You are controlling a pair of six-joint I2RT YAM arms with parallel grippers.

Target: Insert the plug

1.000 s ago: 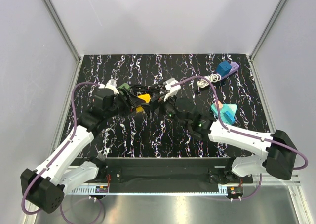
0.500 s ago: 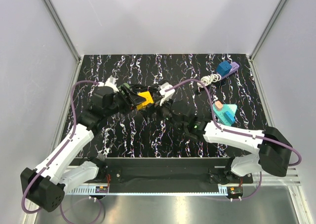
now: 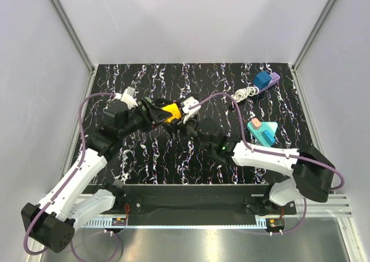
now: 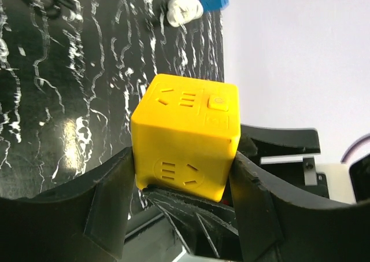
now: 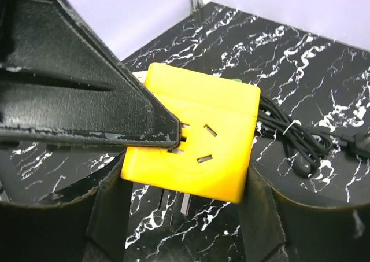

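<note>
Right gripper (image 5: 185, 213) has reached the one yellow cube (image 4: 185, 129); left gripper (image 4: 182, 184) clamps it; right's grip unclear.

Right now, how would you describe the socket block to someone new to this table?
Above the black marbled table, look left of centre, where the left gripper grips it. It is the yellow cube with socket slots on its faces, the only yellow thing; the blue block and teal piece lie far right.
</note>
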